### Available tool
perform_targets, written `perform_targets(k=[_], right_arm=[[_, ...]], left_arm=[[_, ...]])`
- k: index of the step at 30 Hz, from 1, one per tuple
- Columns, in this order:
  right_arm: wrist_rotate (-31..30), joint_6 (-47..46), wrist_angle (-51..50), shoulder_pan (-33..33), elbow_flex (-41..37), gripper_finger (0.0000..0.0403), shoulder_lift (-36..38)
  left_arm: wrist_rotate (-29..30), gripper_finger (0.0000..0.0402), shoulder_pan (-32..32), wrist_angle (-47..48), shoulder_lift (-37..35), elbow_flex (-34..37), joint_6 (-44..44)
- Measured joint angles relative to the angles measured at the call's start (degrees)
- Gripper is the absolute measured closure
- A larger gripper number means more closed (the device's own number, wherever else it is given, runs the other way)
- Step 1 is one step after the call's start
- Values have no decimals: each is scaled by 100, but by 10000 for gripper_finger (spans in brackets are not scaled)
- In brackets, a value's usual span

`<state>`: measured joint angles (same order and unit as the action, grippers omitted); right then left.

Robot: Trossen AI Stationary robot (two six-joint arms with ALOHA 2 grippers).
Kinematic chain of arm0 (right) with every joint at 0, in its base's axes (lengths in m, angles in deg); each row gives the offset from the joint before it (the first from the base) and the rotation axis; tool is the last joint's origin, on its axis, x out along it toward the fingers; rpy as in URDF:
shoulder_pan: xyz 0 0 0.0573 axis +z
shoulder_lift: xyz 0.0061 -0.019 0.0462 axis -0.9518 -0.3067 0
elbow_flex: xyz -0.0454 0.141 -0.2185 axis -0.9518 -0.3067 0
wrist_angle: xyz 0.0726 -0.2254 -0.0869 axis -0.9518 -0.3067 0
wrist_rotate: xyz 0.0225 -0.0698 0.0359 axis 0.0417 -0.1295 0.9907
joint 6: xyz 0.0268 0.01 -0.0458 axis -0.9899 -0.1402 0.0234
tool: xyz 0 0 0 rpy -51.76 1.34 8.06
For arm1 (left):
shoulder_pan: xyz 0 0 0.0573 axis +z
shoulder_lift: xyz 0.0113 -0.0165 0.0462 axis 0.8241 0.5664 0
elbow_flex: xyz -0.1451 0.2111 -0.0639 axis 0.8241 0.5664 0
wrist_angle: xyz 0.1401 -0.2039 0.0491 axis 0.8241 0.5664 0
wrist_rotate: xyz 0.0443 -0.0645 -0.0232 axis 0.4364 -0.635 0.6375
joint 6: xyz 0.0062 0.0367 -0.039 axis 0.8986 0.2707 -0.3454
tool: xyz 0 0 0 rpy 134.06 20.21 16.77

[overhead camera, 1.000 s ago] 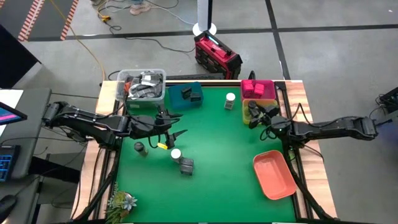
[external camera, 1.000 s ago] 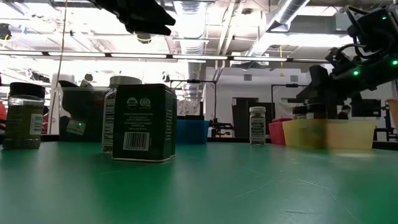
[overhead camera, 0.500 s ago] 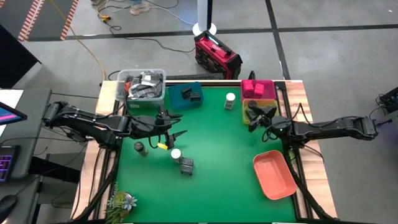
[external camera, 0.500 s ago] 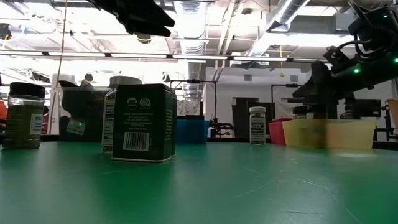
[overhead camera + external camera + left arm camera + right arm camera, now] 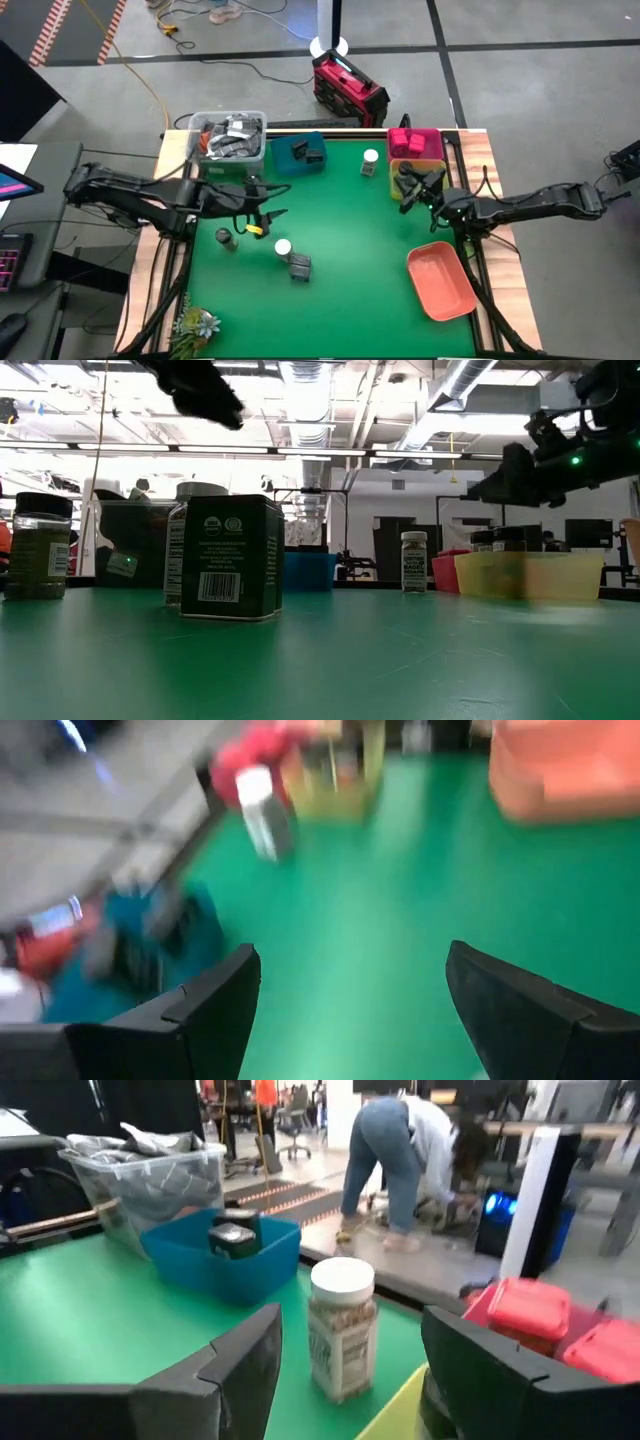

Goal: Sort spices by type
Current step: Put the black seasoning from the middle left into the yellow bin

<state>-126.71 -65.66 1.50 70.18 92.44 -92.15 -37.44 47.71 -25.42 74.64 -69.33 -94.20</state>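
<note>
Three spices stand on the green mat near its left-middle: a dark-lidded round jar (image 5: 224,238) (image 5: 38,546), a white-capped jar (image 5: 283,247) and a dark grey tin (image 5: 299,265) (image 5: 230,556). A second white-capped jar (image 5: 370,160) (image 5: 342,1326) stands alone near the far edge. My left gripper (image 5: 270,217) (image 5: 350,1010) hovers open, above and on the far side of the three. My right gripper (image 5: 408,184) (image 5: 350,1370) is open above the yellow tray (image 5: 428,166), which holds dark-lidded jars. Magenta boxes lie in the pink tray (image 5: 416,142), dark tins in the teal tray (image 5: 300,153).
A clear tub of grey clutter (image 5: 229,135) sits at the far left corner. A salmon tray (image 5: 441,280) lies near the right edge with nothing in it. Bare green mat (image 5: 350,230) spreads between the two arms. A person bends over in the room behind the table (image 5: 400,1165).
My left gripper has drawn back toward the table's left edge, still open. My right gripper has lifted slightly above the yellow tray. No spice has moved.
</note>
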Motion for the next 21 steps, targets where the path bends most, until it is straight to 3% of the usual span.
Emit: perform_targets(k=[5,11,16,21], right_arm=[[-594,852,232,430,303,135,0],[-1304,1952,481,1038,842,135,-2],[-1417,2918,1047,1358,1204,135,0],[-1139,3156,1206,1429,1292,135,-9]], left_arm=[[-850,95,-38,2024,23,-384,-1117],[-1668,95,-273,3603,131,-400,-2114],[-1695,95,-481,4362,131,-400,-2860],[-1463,95,-679,4810,131,-397,-3372]])
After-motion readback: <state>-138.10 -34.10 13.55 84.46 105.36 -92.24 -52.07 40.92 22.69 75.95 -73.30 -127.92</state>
